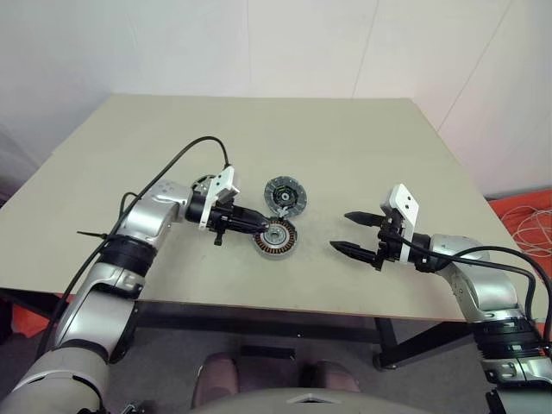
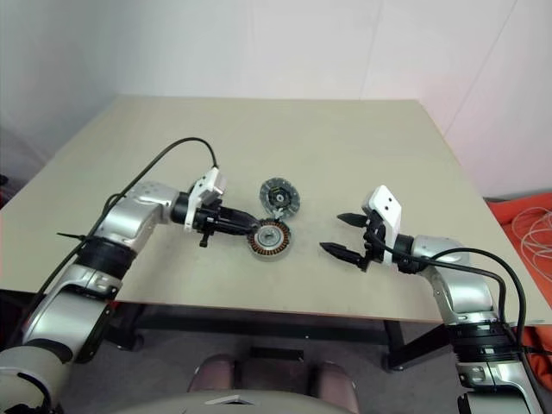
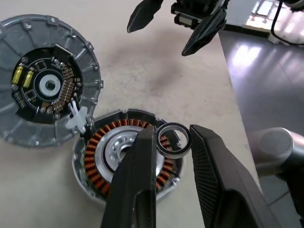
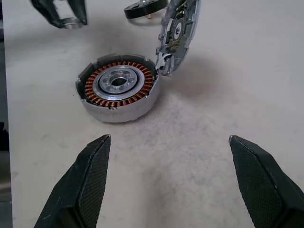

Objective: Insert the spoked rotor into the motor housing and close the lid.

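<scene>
The right gripper (image 4: pixel 166 180), jaws spread wide and empty, faces the copper-coiled motor housing (image 4: pixel 118 88) on the tabletop (image 1: pixel 345 147). Over the housing, the left gripper (image 3: pixel 173 142) pinches a thin black ring (image 3: pixel 174 138). Beyond, the lid (image 3: pixel 45 85) stands open and the spoked rotor (image 4: pixel 145 8) rests.

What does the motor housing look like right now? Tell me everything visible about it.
The motor housing is a shallow round cup of silver-grey metal lying flat on the table, open side up. Inside its rim runs a ring of copper-brown coils around a bright metal hub with a central hole. The lid stands open, joined at its edge by a small white connector. The left gripper hovers above it holding a thin black ring.
</scene>
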